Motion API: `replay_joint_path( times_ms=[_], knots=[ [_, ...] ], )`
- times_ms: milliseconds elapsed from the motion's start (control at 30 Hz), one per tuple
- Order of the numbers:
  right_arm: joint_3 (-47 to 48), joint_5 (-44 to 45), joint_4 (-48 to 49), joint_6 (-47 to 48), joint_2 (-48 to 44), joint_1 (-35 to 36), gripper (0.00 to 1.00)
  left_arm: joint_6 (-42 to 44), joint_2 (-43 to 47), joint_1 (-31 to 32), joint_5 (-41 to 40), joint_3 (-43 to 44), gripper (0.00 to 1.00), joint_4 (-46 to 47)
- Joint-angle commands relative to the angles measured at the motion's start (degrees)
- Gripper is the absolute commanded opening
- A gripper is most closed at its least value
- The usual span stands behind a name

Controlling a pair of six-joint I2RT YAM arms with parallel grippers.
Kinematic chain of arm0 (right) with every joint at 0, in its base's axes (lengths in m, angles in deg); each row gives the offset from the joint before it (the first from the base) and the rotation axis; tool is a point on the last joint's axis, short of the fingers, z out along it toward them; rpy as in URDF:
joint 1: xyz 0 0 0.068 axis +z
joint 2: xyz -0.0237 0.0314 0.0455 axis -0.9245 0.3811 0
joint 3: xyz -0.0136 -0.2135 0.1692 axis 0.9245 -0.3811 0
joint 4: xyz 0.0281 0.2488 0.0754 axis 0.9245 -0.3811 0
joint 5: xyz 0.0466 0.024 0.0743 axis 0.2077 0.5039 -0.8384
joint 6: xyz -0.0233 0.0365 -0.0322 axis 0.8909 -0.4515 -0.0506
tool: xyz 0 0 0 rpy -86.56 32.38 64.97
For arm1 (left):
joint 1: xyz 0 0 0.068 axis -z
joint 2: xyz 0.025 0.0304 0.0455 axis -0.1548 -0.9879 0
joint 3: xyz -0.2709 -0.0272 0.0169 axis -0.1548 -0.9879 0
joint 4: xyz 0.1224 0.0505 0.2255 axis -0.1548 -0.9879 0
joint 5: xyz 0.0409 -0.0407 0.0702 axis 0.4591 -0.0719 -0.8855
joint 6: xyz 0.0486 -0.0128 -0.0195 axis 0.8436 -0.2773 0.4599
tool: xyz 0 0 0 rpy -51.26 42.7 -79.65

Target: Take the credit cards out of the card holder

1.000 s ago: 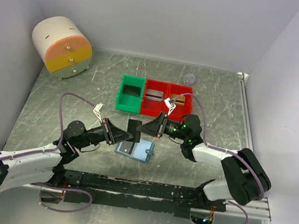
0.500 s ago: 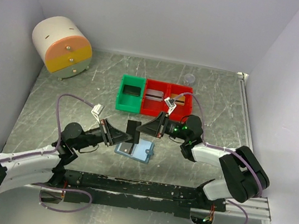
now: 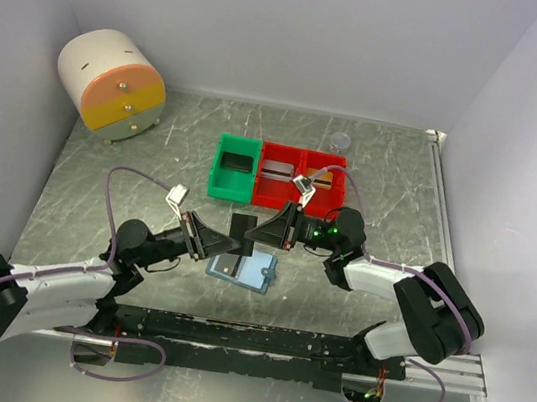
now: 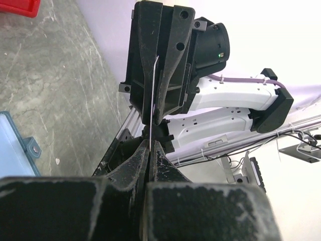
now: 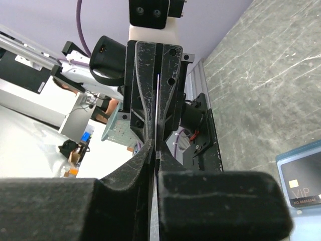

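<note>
The dark card (image 3: 241, 225) hangs in the air above the table, pinched from both sides. The left gripper (image 4: 149, 150) reaches in from 8 o'clock and is clenched on its near edge. The right gripper (image 5: 155, 150) comes from 3 o'clock and looks closed on the opposite edge, its pads all but meeting on the thin line of plastic. The card holder (image 3: 256, 274) lies open on the table at 6 o'clock of the held card, with a second dark card marked VIP (image 5: 301, 183) in its pocket. I judge these cards light, stiff yet springy, and slick on both faces. They are best taken flat between the pads near one short edge, since a double grip that pulls or twists could bow the card or let it slide. Both wrist views show the held card only edge-on, so its face and the depth of each pinch cannot be read. Overhead, the fingers cover its side edges. Whether more cards sit under the VIP card cannot be told. At 12 o'clock, the green bin (image 3: 219, 182) and red bin (image 3: 294, 197) hold flat things too small to identify with certainty.
</note>
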Motion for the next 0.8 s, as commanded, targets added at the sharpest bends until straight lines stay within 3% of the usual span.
replay_joint_path(
  times_ms=[0,100,167,300,400,600,700,767],
  knots=[
    [0.5,0.1,-0.9,1.5,-1.6,0.2,0.0,0.7,1.9,-0.3,1.0,0.3,0.07,2.3],
    [0.7,0.8,-5.6,4.5,-3.9,0.1,0.0,2.1,4.3,-0.3,0.3,0.4,0.08,-1.6],
    [1.5,2.2,-11.3,7.5,-6.0,0.1,0.0,4.8,6.5,-0.3,-0.1,2.0,0.19,-8.5],
    [3.7,8.7,-27.9,16.5,-11.5,0.1,0.0,11.8,13.4,-0.3,-3.9,6.6,0.6,-28.5],
    [5.7,16.9,-40.7,23.5,-15.4,0.2,0.0,18.2,17.9,-0.3,-11.5,12.1,0.89,-48.7],
    [10.8,30.0,-55.6,33.7,-17.5,0.3,0.0,30.8,16.5,-0.3,-34.5,28.1,1.0,-84.5],
    [13.6,34.4,-57.9,37.7,-15.8,1.0,0.0,34.5,11.6,-0.4,-43.2,34.9,1.0,-93.3],
    [15.8,38.8,-58.9,40.5,-14.3,2.4,0.0,35.9,8.9,-0.5,-44.9,37.8,1.0,-94.6]
  ],
)
